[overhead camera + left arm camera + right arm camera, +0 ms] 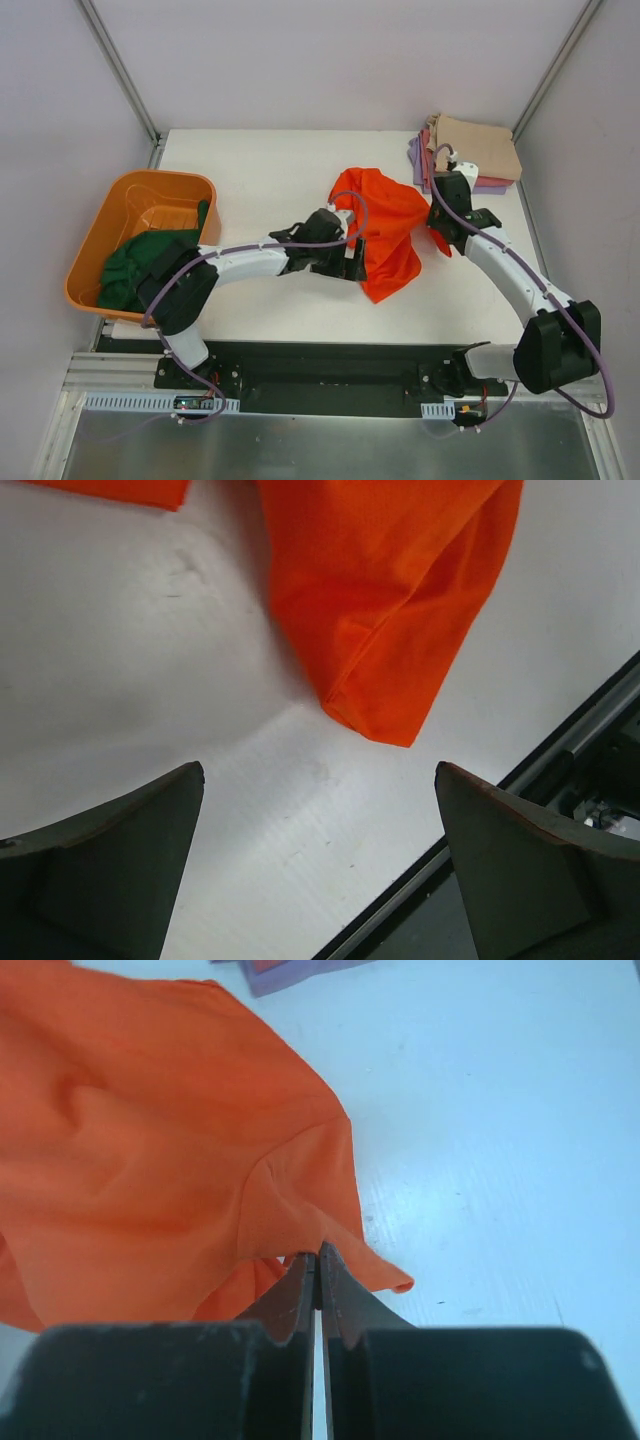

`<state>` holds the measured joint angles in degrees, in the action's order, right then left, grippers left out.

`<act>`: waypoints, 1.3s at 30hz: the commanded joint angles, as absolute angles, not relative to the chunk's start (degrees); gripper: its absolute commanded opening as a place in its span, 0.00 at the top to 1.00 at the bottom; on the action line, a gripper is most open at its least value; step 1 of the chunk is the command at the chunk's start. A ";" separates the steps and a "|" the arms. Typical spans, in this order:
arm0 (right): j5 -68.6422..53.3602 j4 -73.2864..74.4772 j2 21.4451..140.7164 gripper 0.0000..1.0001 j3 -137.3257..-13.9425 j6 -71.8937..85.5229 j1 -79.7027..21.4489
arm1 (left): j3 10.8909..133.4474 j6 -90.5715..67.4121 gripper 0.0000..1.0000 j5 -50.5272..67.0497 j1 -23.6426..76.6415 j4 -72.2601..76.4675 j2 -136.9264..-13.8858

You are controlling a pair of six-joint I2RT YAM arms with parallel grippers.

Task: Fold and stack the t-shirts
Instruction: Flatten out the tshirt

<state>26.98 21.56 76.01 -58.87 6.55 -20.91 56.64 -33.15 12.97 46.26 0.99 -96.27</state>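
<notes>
Your right gripper [318, 1252] has its two fingers squeezed tight together. They pinch a fold at the edge of the orange t-shirt [150, 1160].

Your left gripper [320, 770] has its fingers spread wide apart. It holds nothing and touches nothing, and you can see the bare white table [150, 660] between them. A corner of the orange t-shirt lies toward 12 o'clock from those fingers, apart from them.

From above, the orange t-shirt sits crumpled near the middle of the table, a bit toward 3 o'clock, between the two grippers.

At 1 o'clock, in the far corner, the tan t-shirt [480, 148] lies folded on top. The edges of the pink-red t-shirt [423, 140] and the lavender t-shirt [495, 186] peek out from under it.

At 9 o'clock, the dark green t-shirt [135, 265] is bunched up in the orange plastic tub [150, 190].
</notes>
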 commanded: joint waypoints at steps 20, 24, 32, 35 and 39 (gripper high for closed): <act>19.60 22.50 69.26 0.99 -54.14 7.91 -13.10 | 75.93 -50.09 0.41 -1.58 59.85 -12.38 -114.95; 19.34 22.33 68.12 0.99 -53.53 7.91 -12.66 | 77.43 -52.64 0.51 -3.42 59.85 -16.17 -116.72; 18.72 21.71 65.48 0.99 -52.30 7.30 -11.78 | 78.31 -51.42 1.00 -13.16 58.89 -19.77 -117.25; 18.81 20.84 63.99 0.99 -51.42 6.24 -11.60 | 75.34 -50.89 1.00 -20.01 55.65 -21.97 -112.87; 15.57 18.81 60.83 0.99 -50.80 5.18 -11.43 | 70.58 -46.77 1.00 -32.13 50.20 -23.20 -102.95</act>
